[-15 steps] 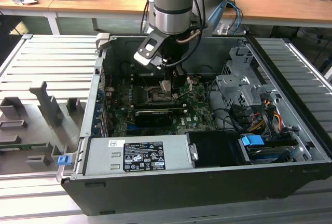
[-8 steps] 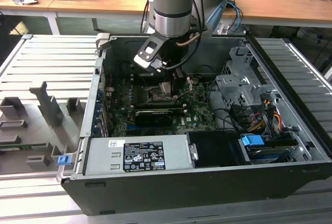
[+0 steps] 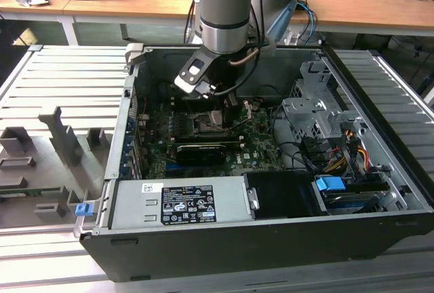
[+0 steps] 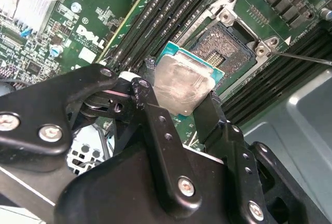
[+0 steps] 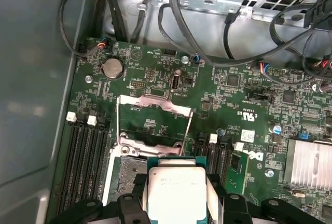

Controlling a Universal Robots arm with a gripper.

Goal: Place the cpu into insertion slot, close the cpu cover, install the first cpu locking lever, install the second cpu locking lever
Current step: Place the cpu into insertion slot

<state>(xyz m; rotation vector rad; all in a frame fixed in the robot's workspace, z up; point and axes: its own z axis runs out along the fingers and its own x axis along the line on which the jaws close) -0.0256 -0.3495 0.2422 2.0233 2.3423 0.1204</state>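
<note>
the cpu is clenched edge-to-edge in the gripper and is held over the near part of the insertion slot, not yet seated. the cpu cover is seen swung up at the slot's edge farthest from the gripper, so the socket is left open.

risks, as judged: if the chip isn't squared to the slot when lowered, a corner could be dropped onto the contact field and pins bent. a wrong notch orientation would do the same. the raised cover could be knocked by a gripper finger.

hidden: part of the slot is covered by cpu & gripper. orientation marks can't be made out. the gap betw chip and socket can't be judged. a thin metal lever is cut off at the pic edge.
</note>
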